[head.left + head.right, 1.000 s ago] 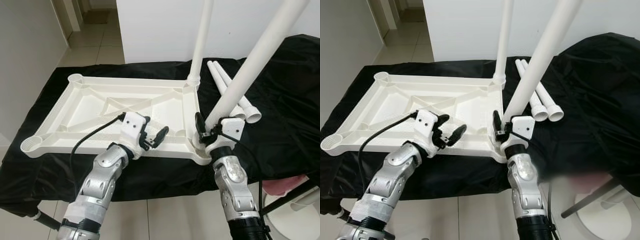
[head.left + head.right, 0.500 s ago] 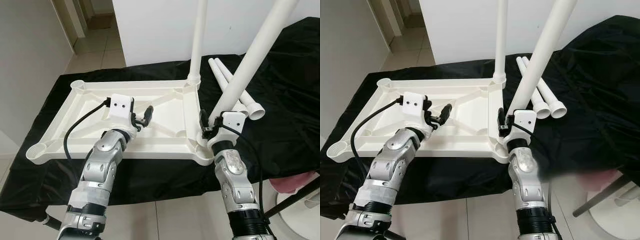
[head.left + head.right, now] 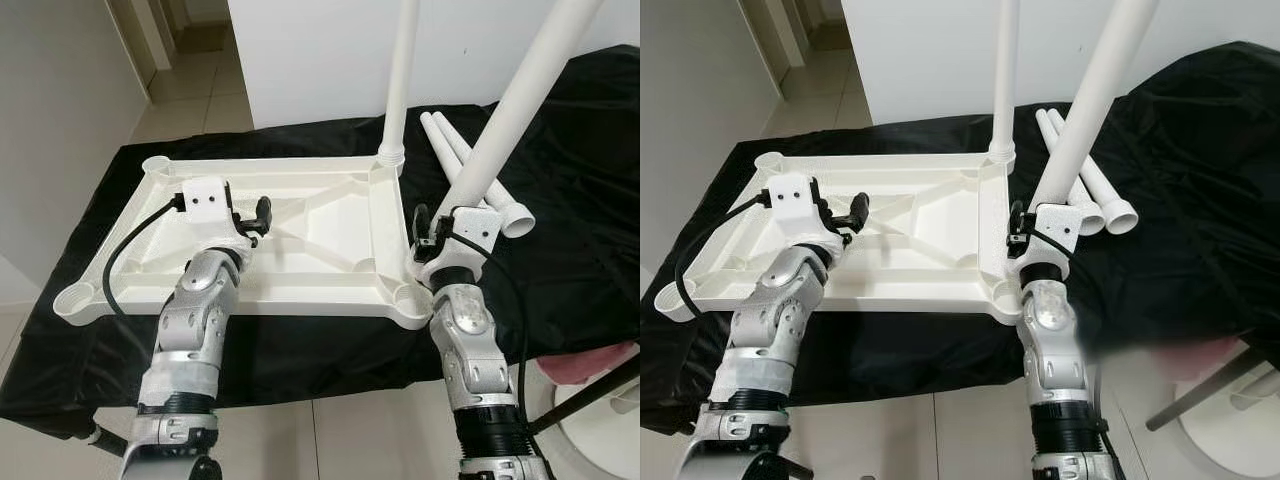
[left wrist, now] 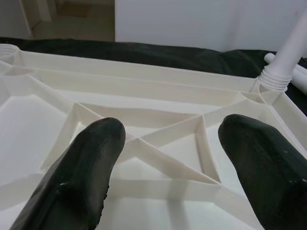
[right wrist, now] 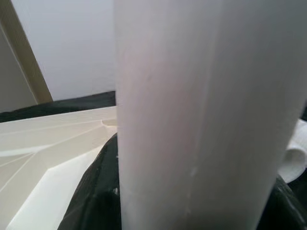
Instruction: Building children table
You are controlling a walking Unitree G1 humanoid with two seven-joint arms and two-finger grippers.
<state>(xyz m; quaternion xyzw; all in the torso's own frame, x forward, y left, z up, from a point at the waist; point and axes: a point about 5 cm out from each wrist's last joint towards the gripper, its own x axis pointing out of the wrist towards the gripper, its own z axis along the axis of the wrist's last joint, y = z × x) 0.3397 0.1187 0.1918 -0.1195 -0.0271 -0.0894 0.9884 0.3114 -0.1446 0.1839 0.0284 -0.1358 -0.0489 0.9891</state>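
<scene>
The white table top (image 3: 330,215) lies upside down on a black cloth, its ribs facing up. One white leg (image 3: 400,90) stands upright in the far right corner socket. My right gripper (image 3: 432,232) is shut on a second leg (image 3: 515,105). That leg leans to the right, its lower end just above and right of the empty near right socket (image 3: 407,297). In the right wrist view the held leg (image 5: 201,115) sits between the black fingers. My left gripper (image 3: 262,213) hovers open over the ribs, left of centre, its fingers (image 4: 86,163) wide apart with nothing between them.
Two loose legs (image 3: 470,180) lie on the cloth (image 3: 560,230) right of the top. Empty sockets sit at the far left (image 3: 155,163) and near left (image 3: 75,300) corners. A white wall rises behind; tiled floor (image 3: 185,90) runs left. A pink object (image 3: 600,365) is low right.
My left gripper has lifted from the top's near edge and moved forward and left over the ribs. The right gripper and its leg have shifted slightly right, away from the near corner.
</scene>
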